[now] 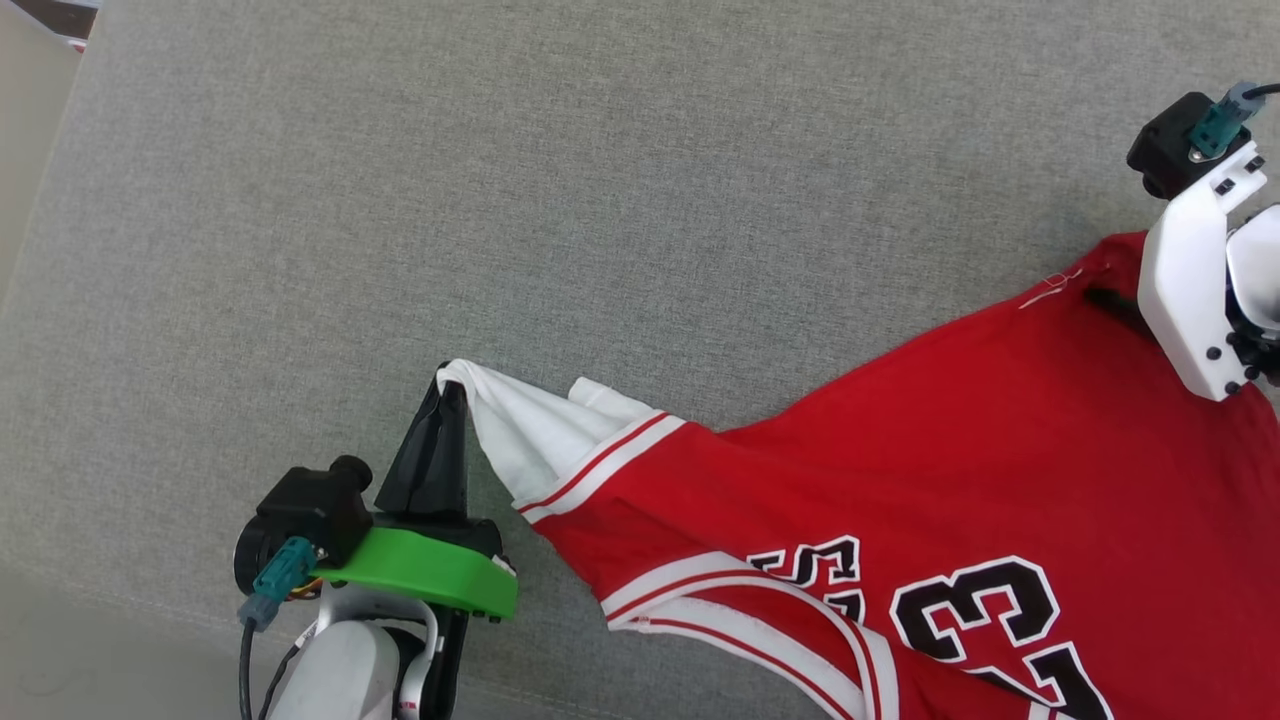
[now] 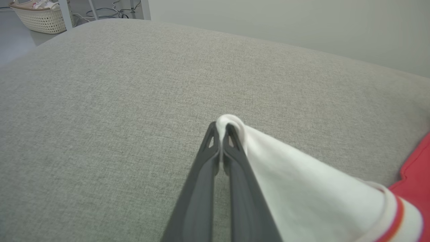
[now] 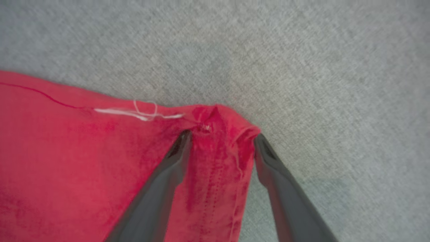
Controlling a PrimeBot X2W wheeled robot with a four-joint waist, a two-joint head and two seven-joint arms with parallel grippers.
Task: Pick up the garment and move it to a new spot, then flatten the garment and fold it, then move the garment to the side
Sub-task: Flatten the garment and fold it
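Observation:
The garment [image 1: 950,460], a red T-shirt with white sleeves, striped trim and black-and-white numbers, lies spread over the grey cushion on the right. My left gripper [image 1: 452,385] is shut on the tip of the white sleeve [image 2: 302,181], and its fingers [image 2: 201,174] pinch the cloth between them. At the far right, my right gripper [image 3: 221,136] stands open, its two fingers straddling a red hem corner [image 3: 218,121] of the garment. A loose white thread [image 3: 141,112] lies on the hem beside it. In the head view the right wrist housing [image 1: 1195,290] covers that corner.
The grey fabric cushion [image 1: 500,200] stretches wide and bare to the left and back. Its front seam runs along the lower left [image 1: 120,600]. Beyond the cushion, a woven basket [image 2: 40,16] stands on the floor next to white furniture legs.

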